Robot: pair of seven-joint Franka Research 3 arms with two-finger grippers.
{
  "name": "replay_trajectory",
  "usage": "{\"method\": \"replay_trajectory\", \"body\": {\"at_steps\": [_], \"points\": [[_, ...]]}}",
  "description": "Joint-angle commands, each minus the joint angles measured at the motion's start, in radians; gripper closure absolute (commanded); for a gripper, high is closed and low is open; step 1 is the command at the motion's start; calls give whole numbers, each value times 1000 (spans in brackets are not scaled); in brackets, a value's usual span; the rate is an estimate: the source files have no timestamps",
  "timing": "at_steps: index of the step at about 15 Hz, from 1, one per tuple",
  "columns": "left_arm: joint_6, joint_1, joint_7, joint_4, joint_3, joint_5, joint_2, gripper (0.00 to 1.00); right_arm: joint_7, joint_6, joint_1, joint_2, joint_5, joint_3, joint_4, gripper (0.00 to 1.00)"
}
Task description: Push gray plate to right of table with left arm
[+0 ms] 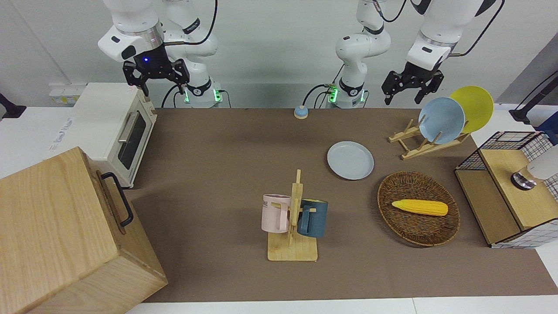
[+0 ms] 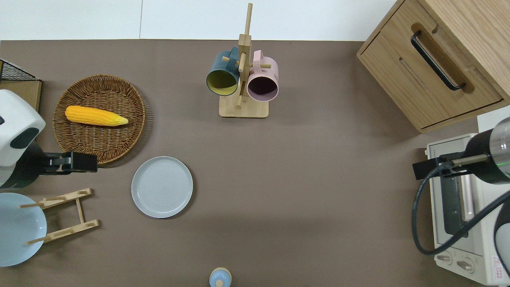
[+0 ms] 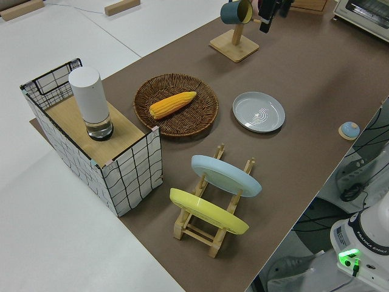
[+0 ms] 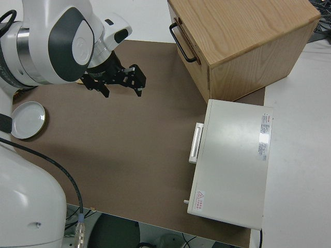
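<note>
The gray plate [image 1: 350,160] lies flat on the brown table [image 1: 218,152], between the wicker basket and the robots; it also shows in the overhead view [image 2: 162,186] and the left side view [image 3: 259,112]. My left gripper [image 1: 405,95] is open and empty, up in the air. In the overhead view the left gripper [image 2: 73,163] is over the basket's rim nearest the robots, toward the left arm's end from the plate and apart from it. My right gripper [image 1: 157,83] is open, empty and parked.
A wicker basket [image 2: 99,151] holds a corn cob [image 2: 95,115]. A wooden rack [image 1: 425,144] holds a sky-blue plate [image 1: 441,120] and a yellow plate [image 1: 473,107]. A mug tree [image 2: 243,79], a toaster oven [image 1: 115,131], a wooden cabinet [image 1: 65,235], a wire crate [image 1: 510,192] and a small blue bell [image 1: 301,112] also stand here.
</note>
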Motion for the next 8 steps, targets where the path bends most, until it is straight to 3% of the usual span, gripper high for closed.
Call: {"method": "replay_trajectory", "body": {"at_steps": [1,8], "points": [[-40,4,-6,9,-7,18,-1,7,-8,-12,-8,-10,1,5,-4,5],[-17,1,-5,11,-8,9,2,7,-8,-12,-8,-10,-1,5,-4,5]]}}
